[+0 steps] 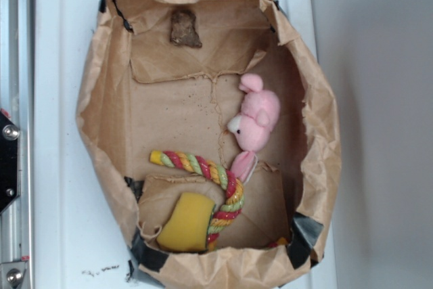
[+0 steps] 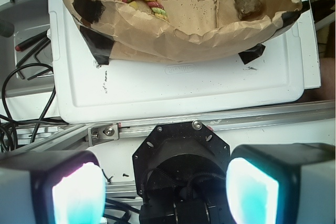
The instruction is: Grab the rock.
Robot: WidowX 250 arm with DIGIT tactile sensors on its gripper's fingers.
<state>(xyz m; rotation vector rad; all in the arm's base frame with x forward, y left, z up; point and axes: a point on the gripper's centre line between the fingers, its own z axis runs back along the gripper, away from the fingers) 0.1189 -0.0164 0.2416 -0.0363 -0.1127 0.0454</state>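
Observation:
The rock (image 1: 185, 28) is a small dark grey-brown rough lump lying at the far end of the brown paper bag (image 1: 101, 99), apart from the other things. In the wrist view the rock (image 2: 248, 7) shows at the upper right, inside the bag (image 2: 173, 45). My gripper (image 2: 165, 192) is open, its two glowing pads wide apart with nothing between them. It hangs over the robot's black base, well outside the bag and far from the rock. The exterior view does not show the gripper.
Inside the bag lie a pink plush (image 1: 256, 116), a striped rope toy (image 1: 216, 184) and a yellow curved block (image 1: 186, 223). The bag sits on a white board (image 1: 57, 133). Cables (image 2: 21, 93) and a metal rail (image 2: 105, 129) lie near the base.

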